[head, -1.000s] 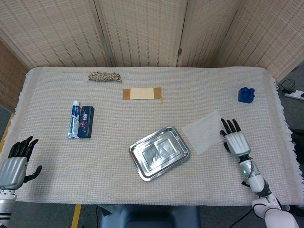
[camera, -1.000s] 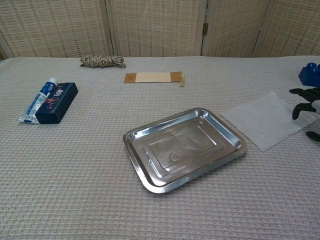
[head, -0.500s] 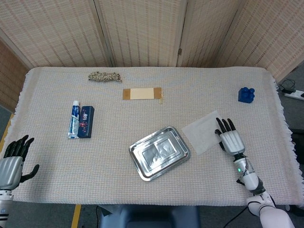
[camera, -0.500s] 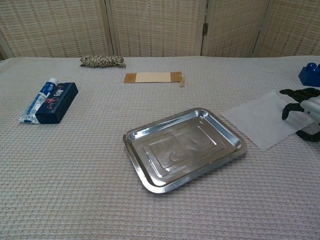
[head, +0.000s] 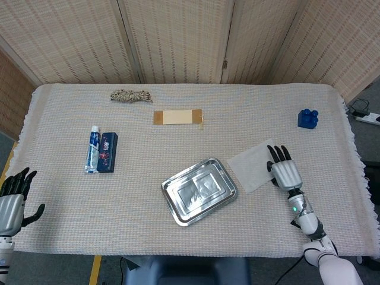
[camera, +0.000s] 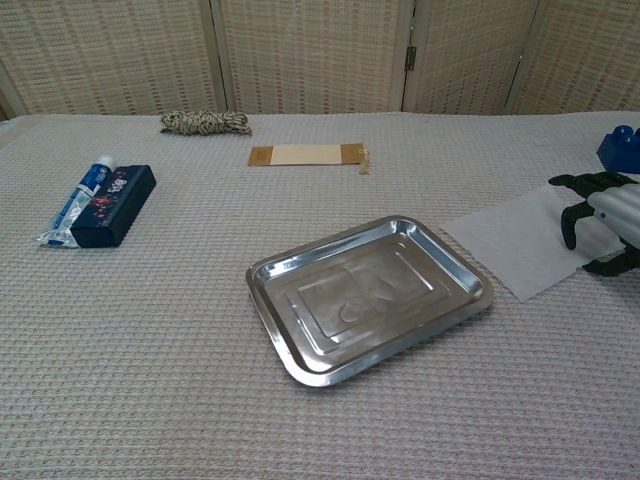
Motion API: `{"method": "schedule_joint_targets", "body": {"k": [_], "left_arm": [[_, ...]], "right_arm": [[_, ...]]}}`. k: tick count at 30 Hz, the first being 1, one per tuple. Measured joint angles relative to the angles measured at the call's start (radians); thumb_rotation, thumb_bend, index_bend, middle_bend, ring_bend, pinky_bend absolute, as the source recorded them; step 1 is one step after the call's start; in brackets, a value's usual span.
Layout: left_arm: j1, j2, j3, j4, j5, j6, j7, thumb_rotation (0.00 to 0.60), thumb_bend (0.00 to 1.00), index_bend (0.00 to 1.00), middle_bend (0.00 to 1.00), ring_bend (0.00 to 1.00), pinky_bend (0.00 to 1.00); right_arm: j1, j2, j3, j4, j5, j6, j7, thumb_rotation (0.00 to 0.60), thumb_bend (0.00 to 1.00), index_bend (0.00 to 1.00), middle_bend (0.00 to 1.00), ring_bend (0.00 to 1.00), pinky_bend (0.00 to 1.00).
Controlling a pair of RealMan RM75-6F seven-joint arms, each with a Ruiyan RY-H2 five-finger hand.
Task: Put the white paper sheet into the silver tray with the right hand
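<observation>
The task is barely begun. The white paper sheet (head: 254, 166) lies flat on the table (head: 178, 237), right of centre in the head view, just beside the upper right corner of the silver tray (head: 199, 191), which holds nothing. The right hand (head: 284, 172) is at the sheet's right edge with its fingers apart and pointing sideways, gripping nothing. Grasping, carrying across and releasing into the tray all remain, in my judgement.

In the chest view the right hand (camera: 605, 220) is cut off by the right edge of the frame, and whether its fingertips touch the paper cannot be told. The left hand (head: 13, 199) sits at the lower left corner, fingers spread and empty, partly cropped.
</observation>
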Motion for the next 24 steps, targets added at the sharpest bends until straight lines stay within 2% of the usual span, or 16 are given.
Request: {"method": "schedule_joint_targets", "body": {"k": [5, 9, 12, 24], "left_arm": [[0.003, -0.006, -0.01, -0.003, -0.021, 0.004, 0.014, 0.6, 0.4, 0.0, 0.0, 0.0, 0.0], [0.006, -0.012, -0.016, -0.002, -0.028, 0.018, 0.033, 0.6, 0.55, 0.0, 0.0, 0.0, 0.0], [0.011, -0.02, -0.026, 0.0, -0.036, 0.042, 0.049, 0.6, 0.61, 0.0, 0.0, 0.0, 0.0], [0.024, -0.024, -0.027, 0.002, 0.002, 0.081, 0.032, 0.6, 0.63, 0.0, 0.0, 0.0, 0.0]], "right_arm": [[-0.002, -0.007, 0.003, 0.007, 0.002, 0.027, 0.027, 0.6, 0.43, 0.66, 0.15, 0.0, 0.0], [-0.001, -0.01, 0.008, 0.013, 0.01, 0.024, 0.037, 0.6, 0.44, 0.66, 0.15, 0.0, 0.0], [0.0, -0.01, 0.011, 0.013, 0.014, 0.025, 0.037, 0.6, 0.45, 0.66, 0.15, 0.0, 0.0], [0.005, -0.009, 0.021, -0.022, 0.023, 0.04, 0.039, 0.6, 0.49, 0.66, 0.15, 0.0, 0.0]]}}
